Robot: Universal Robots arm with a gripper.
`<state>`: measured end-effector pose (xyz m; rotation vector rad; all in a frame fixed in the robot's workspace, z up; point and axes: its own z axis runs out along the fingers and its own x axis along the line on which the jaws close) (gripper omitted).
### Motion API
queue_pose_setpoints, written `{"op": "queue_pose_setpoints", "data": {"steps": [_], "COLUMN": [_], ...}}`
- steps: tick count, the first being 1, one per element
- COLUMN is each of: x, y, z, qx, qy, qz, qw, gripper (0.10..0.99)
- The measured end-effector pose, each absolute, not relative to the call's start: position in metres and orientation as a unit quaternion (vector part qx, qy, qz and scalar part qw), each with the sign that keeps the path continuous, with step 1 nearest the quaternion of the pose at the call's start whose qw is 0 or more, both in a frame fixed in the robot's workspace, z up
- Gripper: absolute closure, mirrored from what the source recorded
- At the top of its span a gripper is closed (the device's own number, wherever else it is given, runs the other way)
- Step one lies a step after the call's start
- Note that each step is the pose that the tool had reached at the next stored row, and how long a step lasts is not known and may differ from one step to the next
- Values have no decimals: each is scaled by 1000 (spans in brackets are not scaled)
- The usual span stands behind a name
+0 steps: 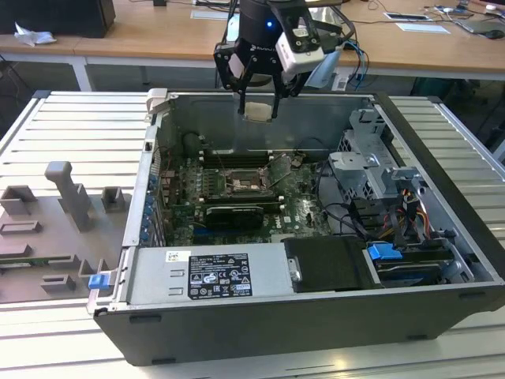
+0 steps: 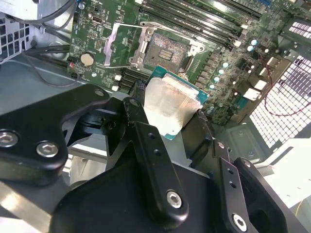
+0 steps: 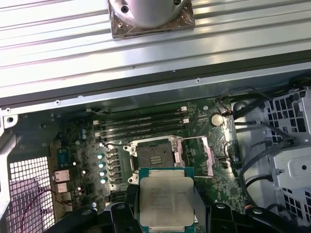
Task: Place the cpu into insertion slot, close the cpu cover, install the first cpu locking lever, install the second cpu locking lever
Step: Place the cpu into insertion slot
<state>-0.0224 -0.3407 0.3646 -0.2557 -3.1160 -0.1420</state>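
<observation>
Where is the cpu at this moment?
In the exterior view the cpu is held by the gripper, top centre, above the open computer case; the first wrist view shows it over the motherboard, apart from the insertion slot.

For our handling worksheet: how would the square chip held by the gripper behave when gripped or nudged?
Probably stiff: the chip looks flat though the gripper pinches only its edges. Likely slippery, given its smooth, shiny metal face. Being thin and flat, it should slide, not roll.
</observation>
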Motion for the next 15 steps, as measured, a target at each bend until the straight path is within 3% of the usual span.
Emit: {"op": "queue_pose_setpoints", "data": {"steps": [15], "x": [-22], "y": [-341], "z": [365], "qx": [-104], "qy": [-993], "qz": [-45], "qw": [5], "gripper": [545]}}
